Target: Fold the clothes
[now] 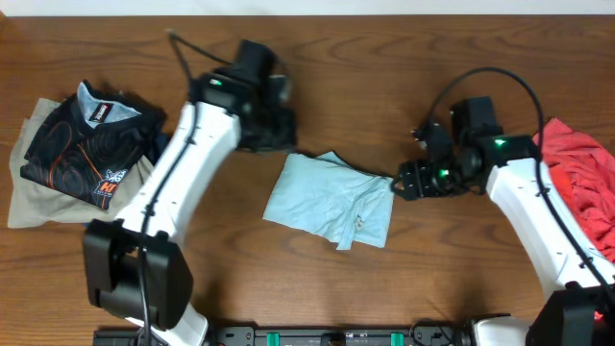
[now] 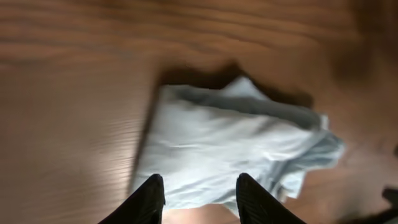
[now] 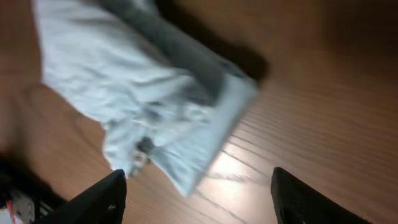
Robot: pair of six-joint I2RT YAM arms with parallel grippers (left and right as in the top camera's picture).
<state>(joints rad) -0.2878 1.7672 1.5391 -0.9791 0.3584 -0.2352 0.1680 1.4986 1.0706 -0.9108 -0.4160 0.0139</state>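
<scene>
Overhead, we see the pale blue-grey T-shirt [image 1: 332, 197] lying loosely folded mid-counter [image 1: 384, 58], between our arms. The left tool [image 1: 267, 123] hovers by its far left corner, released and empty. The right tool [image 1: 404, 181], just beside its right edge, is spread wide, grasping nothing. A coral-red garment [image 1: 581, 183] lies at the right edge. At left, a black top [image 1: 82, 139] rests on a beige garment [image 1: 38, 202].

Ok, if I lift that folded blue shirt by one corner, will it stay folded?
Probably not: the pale blue shirt lies in soft, wrinkled layers, so a corner lift would likely let the folds drop open. It looks thin and light; a push would probably bunch it rather than slide it whole.
</scene>
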